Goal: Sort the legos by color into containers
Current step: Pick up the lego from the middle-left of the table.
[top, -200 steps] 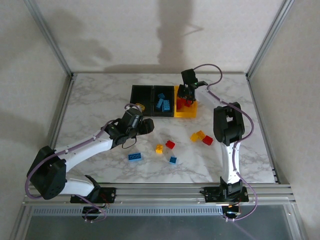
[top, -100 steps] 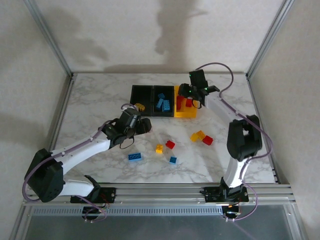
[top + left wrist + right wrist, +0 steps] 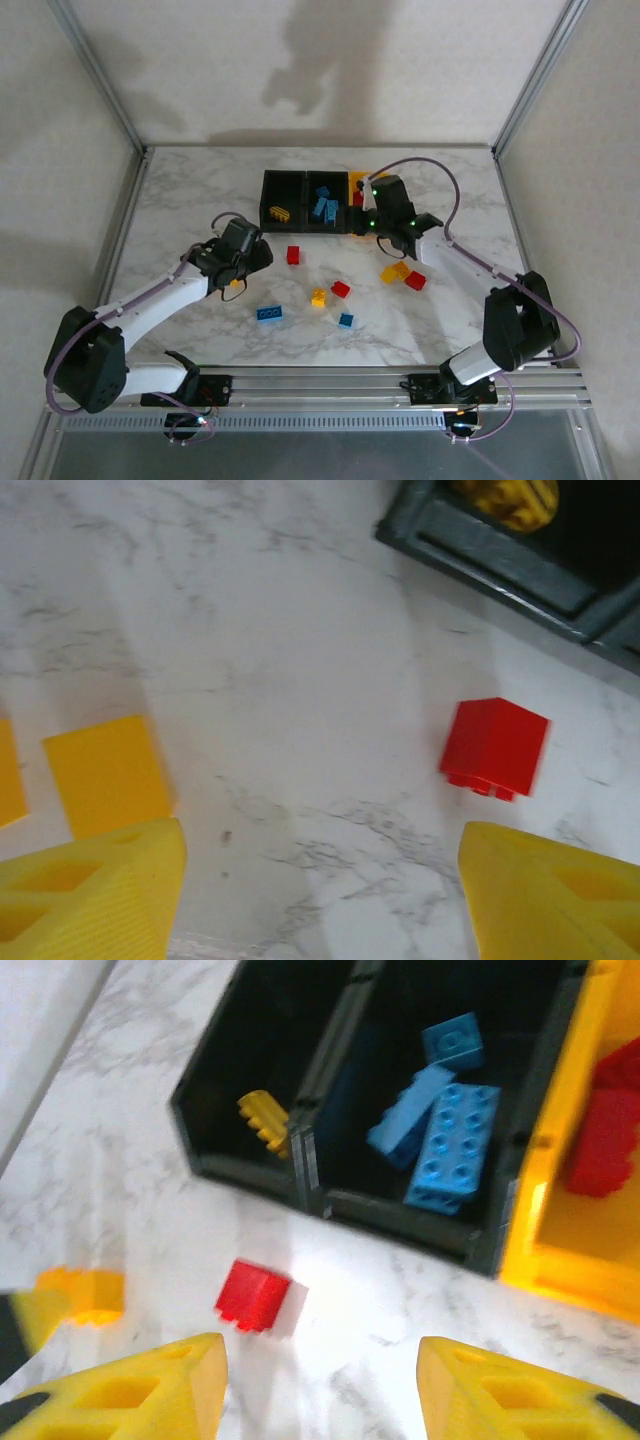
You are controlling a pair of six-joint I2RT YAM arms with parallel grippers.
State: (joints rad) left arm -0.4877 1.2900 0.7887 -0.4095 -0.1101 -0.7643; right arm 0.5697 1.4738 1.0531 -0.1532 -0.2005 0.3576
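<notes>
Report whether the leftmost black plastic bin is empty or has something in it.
Not empty: the leftmost black plastic bin holds one yellow studded brick.

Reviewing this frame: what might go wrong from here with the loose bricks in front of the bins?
1. The small red plastic brick lies ahead of both the open left gripper and the open right gripper; if both reach for it, the arms may collide.
2. It sits near the front wall of the black plastic bin, which a finger might catch.
3. The yellow-orange brick beside the left gripper's finger may get knocked away.
</notes>
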